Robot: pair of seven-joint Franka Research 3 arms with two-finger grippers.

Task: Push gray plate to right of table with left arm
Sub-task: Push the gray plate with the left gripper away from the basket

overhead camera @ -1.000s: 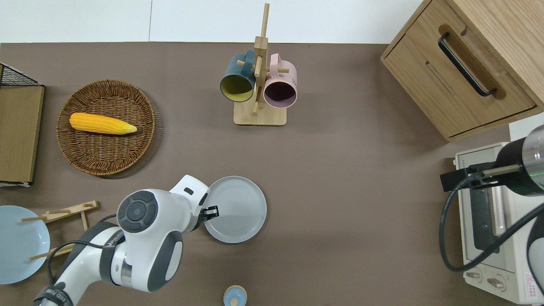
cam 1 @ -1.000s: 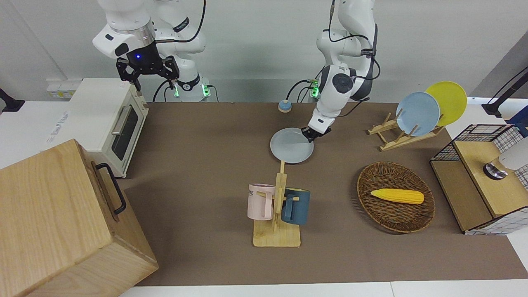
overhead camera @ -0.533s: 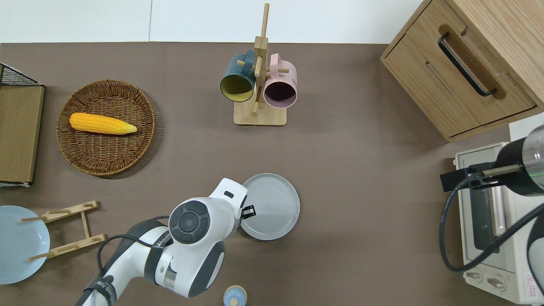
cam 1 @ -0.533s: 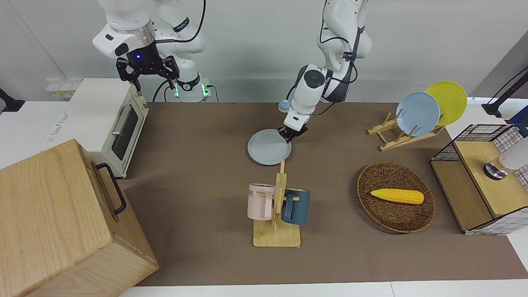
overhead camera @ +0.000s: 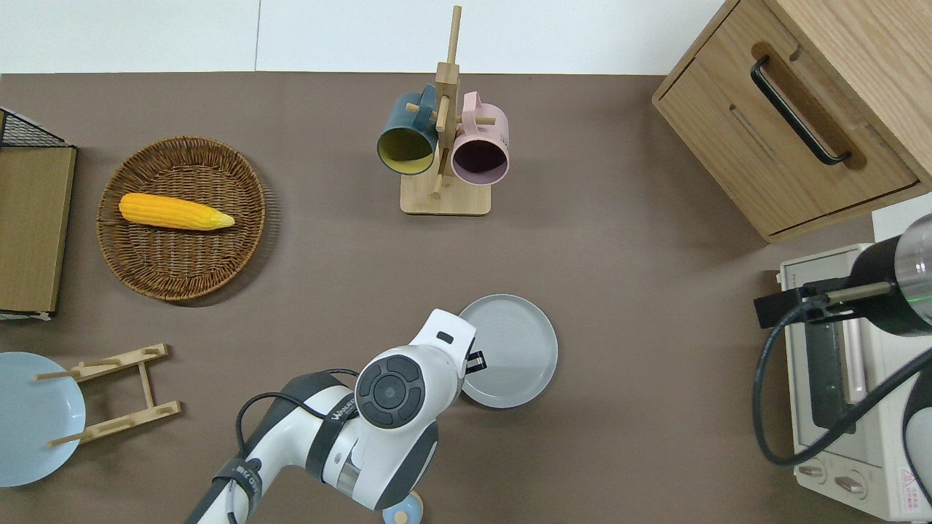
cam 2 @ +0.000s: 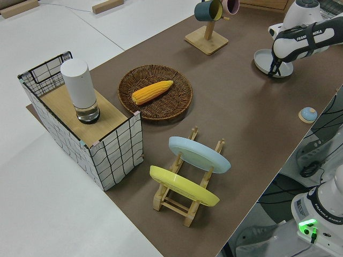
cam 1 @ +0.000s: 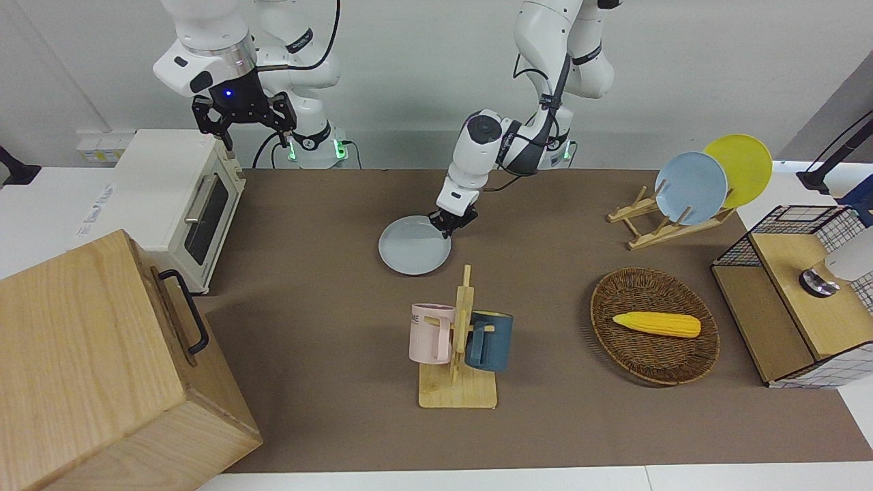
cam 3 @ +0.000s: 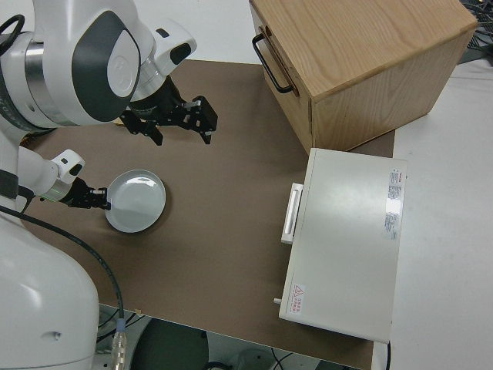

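The left arm (cam 1: 477, 146) bends down low, and its black left gripper (cam 1: 450, 223) sits at the rim of the gray plate (cam 1: 412, 247), on the side toward the left arm's end. Its fingers are closed. The plate lies flat on the table (cam 1: 327, 225), near the middle, nearer to the robots than the mug stand (cam 1: 458, 368). The right arm is parked with its right gripper (cam 1: 243, 117) spread wide. I count one gray plate, two mugs, and two more plates in the plate rack (cam 1: 655, 221).
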